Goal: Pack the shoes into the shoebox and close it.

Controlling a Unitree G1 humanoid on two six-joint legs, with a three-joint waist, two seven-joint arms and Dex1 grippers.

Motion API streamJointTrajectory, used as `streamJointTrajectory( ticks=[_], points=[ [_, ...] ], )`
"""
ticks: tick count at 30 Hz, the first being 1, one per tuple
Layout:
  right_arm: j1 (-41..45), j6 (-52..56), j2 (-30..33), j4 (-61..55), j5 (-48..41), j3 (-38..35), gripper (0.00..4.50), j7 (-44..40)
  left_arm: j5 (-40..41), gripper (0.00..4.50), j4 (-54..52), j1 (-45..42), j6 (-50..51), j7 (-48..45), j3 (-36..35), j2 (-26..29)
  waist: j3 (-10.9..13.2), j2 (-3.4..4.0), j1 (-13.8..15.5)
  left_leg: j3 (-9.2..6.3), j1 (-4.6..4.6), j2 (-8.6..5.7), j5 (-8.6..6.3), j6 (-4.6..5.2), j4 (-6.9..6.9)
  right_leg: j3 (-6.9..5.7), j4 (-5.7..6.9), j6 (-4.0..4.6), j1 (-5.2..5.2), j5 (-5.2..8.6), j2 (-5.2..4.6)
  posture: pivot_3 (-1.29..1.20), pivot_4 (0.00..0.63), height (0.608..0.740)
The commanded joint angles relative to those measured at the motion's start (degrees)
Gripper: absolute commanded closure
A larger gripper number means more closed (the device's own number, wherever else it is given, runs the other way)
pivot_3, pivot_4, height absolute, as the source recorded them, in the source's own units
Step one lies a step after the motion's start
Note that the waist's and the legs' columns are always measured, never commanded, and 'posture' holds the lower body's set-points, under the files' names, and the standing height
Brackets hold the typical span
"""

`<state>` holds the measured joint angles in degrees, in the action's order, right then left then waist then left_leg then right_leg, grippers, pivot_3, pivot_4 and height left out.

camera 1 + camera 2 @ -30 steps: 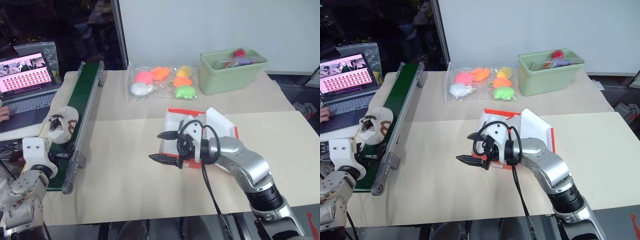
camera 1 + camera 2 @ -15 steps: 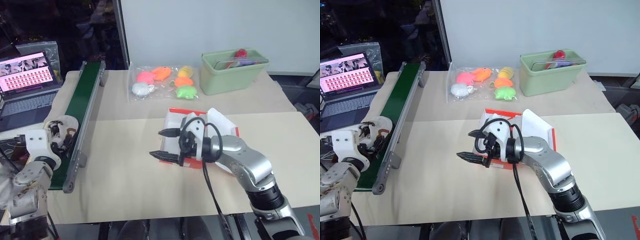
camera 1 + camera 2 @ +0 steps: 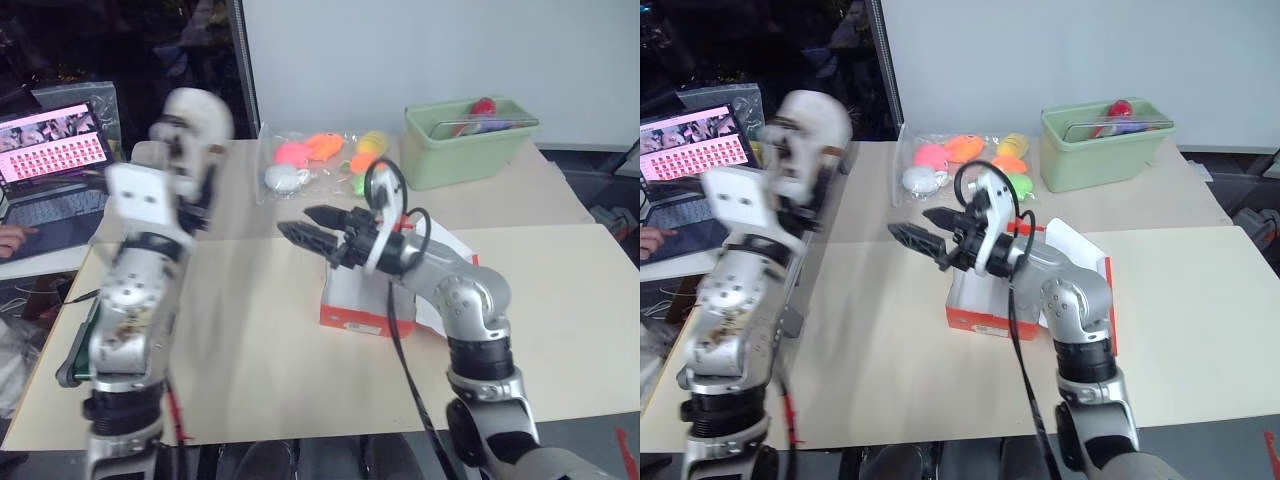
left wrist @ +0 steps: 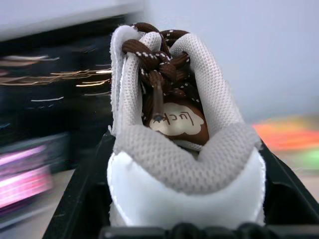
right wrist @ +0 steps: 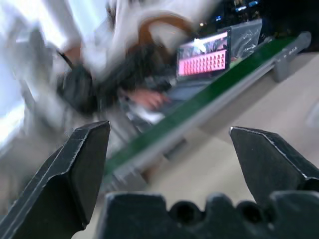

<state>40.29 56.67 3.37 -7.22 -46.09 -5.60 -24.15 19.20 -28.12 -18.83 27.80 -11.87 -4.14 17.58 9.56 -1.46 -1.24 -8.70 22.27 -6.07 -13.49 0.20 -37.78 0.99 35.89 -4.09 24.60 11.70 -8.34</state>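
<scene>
Where the beige table spreads, a laptop glows.

A brown tongue label inside the shoe reads "luck" in handwritten script; it sits just past the left gripper, whose jaws clamp the shoe's heel. The laptop screen ahead of the right gripper, seen between its spread fingers, shows a grid of small pink thumbnails with nothing legible on them. No other lettering or numbers can be made out.
</scene>
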Motion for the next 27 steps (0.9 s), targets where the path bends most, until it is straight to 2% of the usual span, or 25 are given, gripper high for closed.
streamJointTrajectory(
  ticks=[1,5,15,18,23,27],
  points=[
    [4.2,7.1,-4.6,6.1,-12.3,-10.2,0.00,9.2,7.3,1.67,-7.0,1.1,4.8,-2.6,1.7,-1.4,0.0,0.00,-0.7,0.03,0.05,0.01,0.00,0.00,0.00,0.04,0.06,0.01,0.12,0.00,0.02,0.00,0.150,0.740],
    [6.5,8.6,-6.4,10.3,-18.4,-16.1,0.00,15.6,8.7,1.67,-7.3,1.3,6.5,-4.1,1.9,-0.4,0.0,0.04,-1.3,0.21,0.14,0.04,0.07,-0.11,0.02,0.18,0.14,0.12,0.50,-0.06,0.14,0.00,0.150,0.740],
    [6.8,7.4,-7.3,8.9,-21.5,-15.6,0.00,21.0,8.3,1.67,-5.2,-0.8,6.8,-4.7,2.0,0.0,0.0,0.05,-1.3,0.63,0.05,0.06,0.03,-0.04,0.01,0.48,0.10,0.16,0.49,-0.08,0.22,0.00,0.150,0.740],
    [6.4,7.2,-8.1,6.3,-22.1,-14.1,0.70,22.3,8.0,1.69,-4.8,-1.0,6.8,-4.8,2.3,0.2,0.0,0.05,-1.3,0.76,0.05,0.06,0.01,0.00,0.01,0.62,0.10,0.16,0.55,-0.08,0.23,0.00,0.150,0.740],
    [5.8,7.0,-9.0,3.4,-23.0,-12.6,2.49,24.0,6.7,1.69,-3.9,-0.4,6.8,-5.1,2.7,1.1,0.0,0.05,-1.3,0.88,0.03,0.12,-0.01,0.03,0.00,0.74,0.10,0.16,0.56,-0.08,0.29,0.00,0.150,0.740],
    [5.7,7.1,-9.4,2.8,-24.3,-12.5,3.64,24.8,6.6,1.69,-3.6,-0.6,6.6,-4.9,3.1,0.7,0.0,0.05,-1.3,0.98,0.01,0.16,-0.02,0.05,0.00,0.86,0.11,0.16,0.59,-0.09,0.36,0.00,0.150,0.740]
  ],
)
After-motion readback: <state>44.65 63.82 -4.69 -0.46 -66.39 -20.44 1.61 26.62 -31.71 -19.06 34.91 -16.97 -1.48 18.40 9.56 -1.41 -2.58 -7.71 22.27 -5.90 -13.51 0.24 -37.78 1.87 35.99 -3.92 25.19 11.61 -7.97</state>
